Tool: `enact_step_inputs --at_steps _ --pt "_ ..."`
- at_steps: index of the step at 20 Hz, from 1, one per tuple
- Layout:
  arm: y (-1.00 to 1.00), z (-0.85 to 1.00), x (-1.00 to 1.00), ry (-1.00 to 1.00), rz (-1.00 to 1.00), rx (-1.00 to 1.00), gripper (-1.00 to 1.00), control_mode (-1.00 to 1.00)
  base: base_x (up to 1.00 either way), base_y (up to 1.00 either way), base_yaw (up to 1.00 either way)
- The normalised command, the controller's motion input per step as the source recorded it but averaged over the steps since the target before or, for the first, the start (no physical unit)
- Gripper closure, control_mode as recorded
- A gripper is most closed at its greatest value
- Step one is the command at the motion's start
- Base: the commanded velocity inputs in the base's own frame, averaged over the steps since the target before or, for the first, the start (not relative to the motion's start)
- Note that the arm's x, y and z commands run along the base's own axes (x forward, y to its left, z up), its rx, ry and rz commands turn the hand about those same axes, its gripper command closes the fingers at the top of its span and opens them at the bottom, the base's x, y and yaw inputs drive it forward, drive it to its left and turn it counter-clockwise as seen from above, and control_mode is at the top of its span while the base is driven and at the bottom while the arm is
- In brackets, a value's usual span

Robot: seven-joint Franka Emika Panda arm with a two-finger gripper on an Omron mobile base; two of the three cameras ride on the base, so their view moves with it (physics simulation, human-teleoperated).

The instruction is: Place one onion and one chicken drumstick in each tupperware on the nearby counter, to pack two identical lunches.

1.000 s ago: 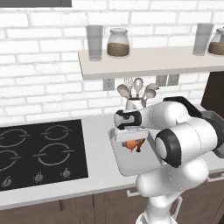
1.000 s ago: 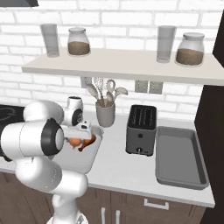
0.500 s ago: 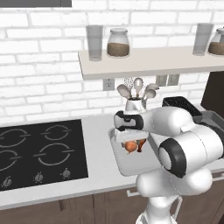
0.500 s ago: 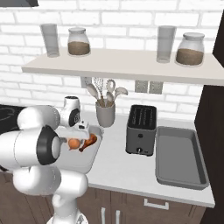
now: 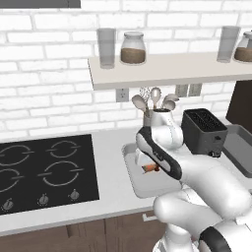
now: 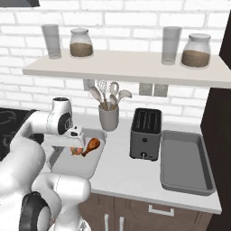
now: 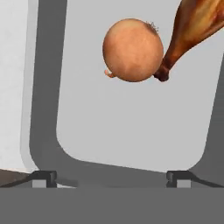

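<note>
A round tan onion (image 7: 132, 50) lies on the floor of the near grey tupperware (image 7: 46, 87), touching the thin end of a brown chicken drumstick (image 7: 197, 26). My gripper (image 7: 111, 178) hangs just above this tray, open, with nothing between its fingertips (image 7: 43, 177). From the right base view the same onion (image 6: 76, 150) and drumstick (image 6: 92, 145) sit together in that tupperware (image 6: 92, 168), partly under my hand. The other tupperware (image 6: 185, 163) lies to the right of the toaster on the pale counter (image 6: 122, 169) and looks bare inside.
A black toaster (image 6: 145, 134) stands between the two trays. A grey utensil holder (image 6: 108, 116) with spoons stands behind the near tray. The black cooktop (image 5: 42, 167) lies to the left. A wall shelf (image 6: 131, 67) with jars and glasses hangs overhead.
The jaws have spread to full width. My arm's elbow has swung lower and nearer the cameras. The onion and drumstick rest where they were in the tray.
</note>
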Motion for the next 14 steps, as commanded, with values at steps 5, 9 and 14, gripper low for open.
enact_step_inputs --at_steps 5,9,14 --pt "-0.21 0.57 -1.0 -0.07 0.0 0.0 -1.0 -1.0 0.0 0.0 0.0" --pt "-0.23 0.82 -0.97 -0.14 0.0 0.0 -1.0 -1.0 0.0 0.0 0.0" --pt "-0.14 1.0 -0.71 -0.19 0.0 0.0 -1.0 -1.0 0.0 0.0 0.0"
